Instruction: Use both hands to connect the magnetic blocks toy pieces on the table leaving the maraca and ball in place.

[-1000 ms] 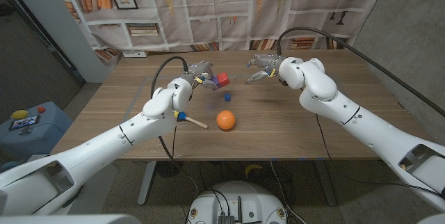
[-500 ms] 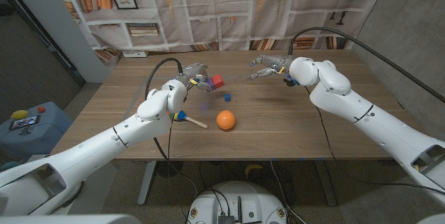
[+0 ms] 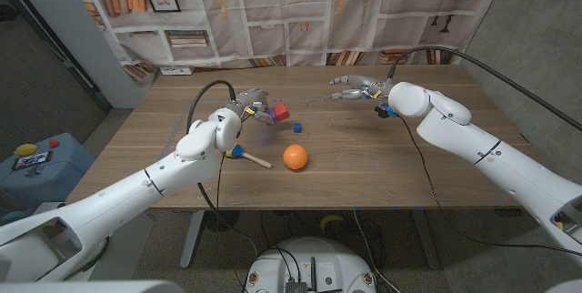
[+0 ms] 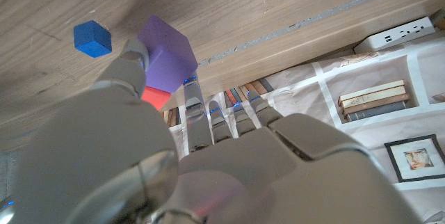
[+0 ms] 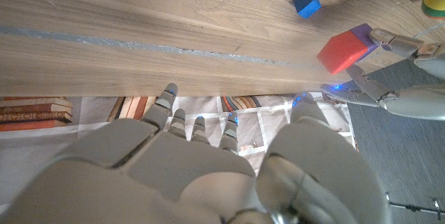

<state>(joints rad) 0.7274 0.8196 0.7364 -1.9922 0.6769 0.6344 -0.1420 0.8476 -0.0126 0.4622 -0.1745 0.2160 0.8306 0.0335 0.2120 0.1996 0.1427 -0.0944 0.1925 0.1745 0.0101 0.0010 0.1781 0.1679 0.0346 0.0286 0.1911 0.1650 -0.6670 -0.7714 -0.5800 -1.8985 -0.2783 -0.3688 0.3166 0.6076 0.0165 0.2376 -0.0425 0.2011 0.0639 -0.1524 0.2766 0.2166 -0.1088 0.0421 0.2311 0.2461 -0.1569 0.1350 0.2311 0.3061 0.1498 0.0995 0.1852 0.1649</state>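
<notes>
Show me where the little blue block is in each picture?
Head view: little blue block on the table, just right of the left robot hand.
Left wrist view: upper left corner.
Right wrist view: top, right of centre.
Shared landmark: the red-and-purple blocks that hand holds.

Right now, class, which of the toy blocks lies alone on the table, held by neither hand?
The small blue block: it sits by itself on the wood, while the joined red block and purple block are gripped by the left hand.

No text, label, brand or number can be read anywhere.
</notes>
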